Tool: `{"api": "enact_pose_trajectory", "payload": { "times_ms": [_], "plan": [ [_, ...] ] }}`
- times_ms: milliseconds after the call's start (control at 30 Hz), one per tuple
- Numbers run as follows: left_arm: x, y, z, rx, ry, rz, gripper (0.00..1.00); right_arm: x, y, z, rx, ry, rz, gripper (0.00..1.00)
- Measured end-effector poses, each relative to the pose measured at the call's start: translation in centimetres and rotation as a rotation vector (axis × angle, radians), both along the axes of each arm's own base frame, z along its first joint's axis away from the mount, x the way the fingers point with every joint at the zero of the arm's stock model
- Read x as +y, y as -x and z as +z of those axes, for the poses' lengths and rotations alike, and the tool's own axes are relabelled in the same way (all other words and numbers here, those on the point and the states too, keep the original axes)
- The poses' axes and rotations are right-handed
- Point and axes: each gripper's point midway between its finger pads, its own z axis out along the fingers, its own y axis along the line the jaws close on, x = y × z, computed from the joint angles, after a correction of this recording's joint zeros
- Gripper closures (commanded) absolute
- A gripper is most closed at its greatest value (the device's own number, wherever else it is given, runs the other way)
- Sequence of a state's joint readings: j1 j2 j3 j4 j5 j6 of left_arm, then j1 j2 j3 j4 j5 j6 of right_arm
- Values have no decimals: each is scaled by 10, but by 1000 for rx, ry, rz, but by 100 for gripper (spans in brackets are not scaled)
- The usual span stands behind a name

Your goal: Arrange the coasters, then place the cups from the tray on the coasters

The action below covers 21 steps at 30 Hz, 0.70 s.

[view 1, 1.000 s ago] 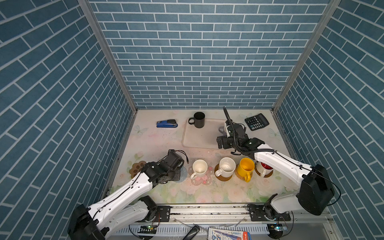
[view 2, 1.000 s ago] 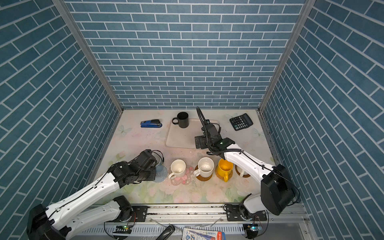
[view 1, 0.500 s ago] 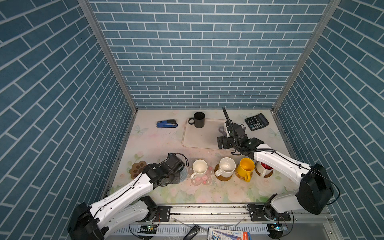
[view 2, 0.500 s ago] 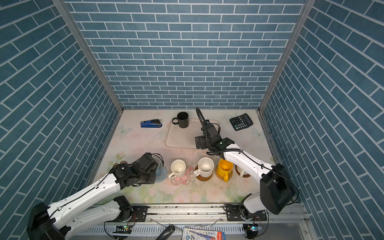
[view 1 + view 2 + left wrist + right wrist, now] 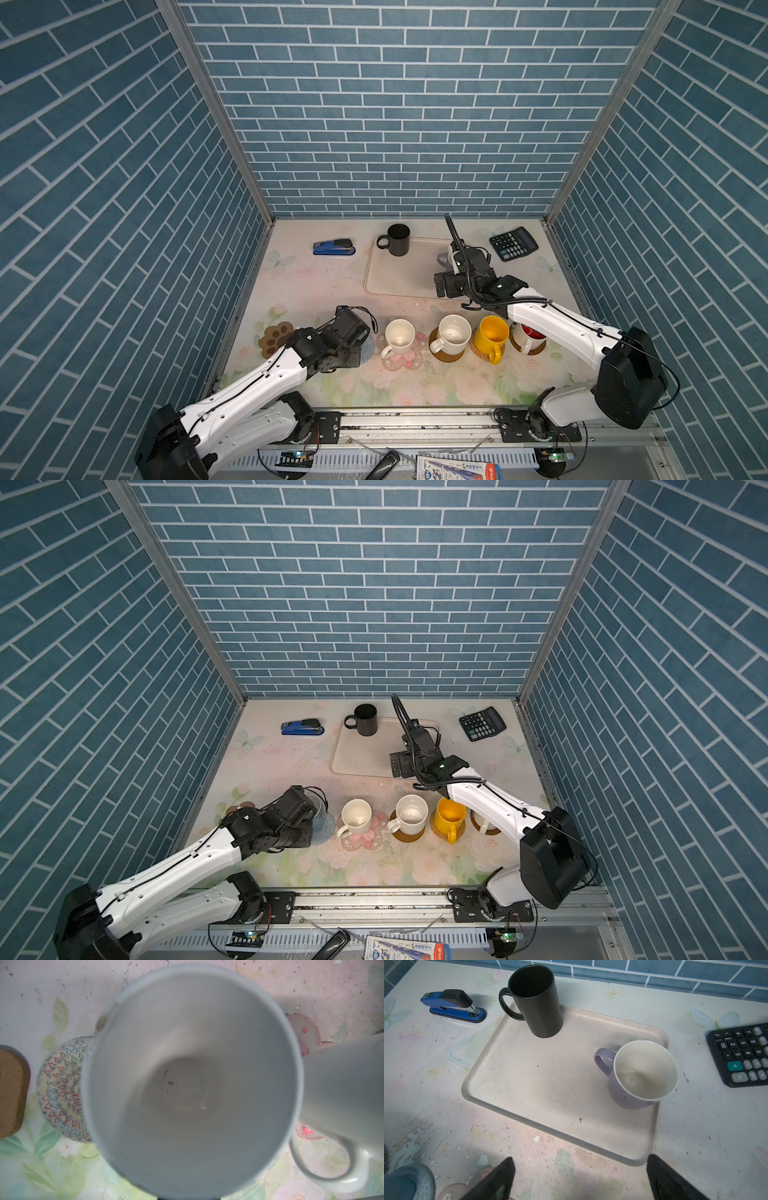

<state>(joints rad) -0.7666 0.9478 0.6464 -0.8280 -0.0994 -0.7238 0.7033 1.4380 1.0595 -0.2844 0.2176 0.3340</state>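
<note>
Left gripper [image 5: 312, 811] closed on blue cup [image 5: 187, 1084], cup over blue-grey coaster [image 5: 62, 1088]. Right gripper [image 5: 580, 1159] wide open, empty, above tray [image 5: 529, 1105] near edge. Lavender cup [image 5: 643, 1072], black cup [image 5: 537, 1001] upright on tray.

White left arm [image 5: 257, 382] extends forward, elbow low, its left gripper [image 5: 312, 812] pinching the wall of a pale blue ceramic mug [image 5: 187, 1084]; right arm [image 5: 557, 324] stretches farther ahead, right gripper [image 5: 580, 1159] tilted downward, black fingers [image 5: 496, 1182] spread wide apart.

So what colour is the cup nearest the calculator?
That cup is lavender, white inside; clearest in the right wrist view.
</note>
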Motion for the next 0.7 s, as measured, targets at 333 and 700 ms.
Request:
{"api": "enact_pose_trajectory", "payload": {
  "times_ms": [333, 700],
  "plan": [
    [-5, 2, 1, 4, 11, -19, 100, -1, -1, 0, -5, 6, -4, 1],
    [-9, 5, 1, 5, 18, -28, 76, -2, -2, -2, -5, 16, -11, 1]
  ]
}}
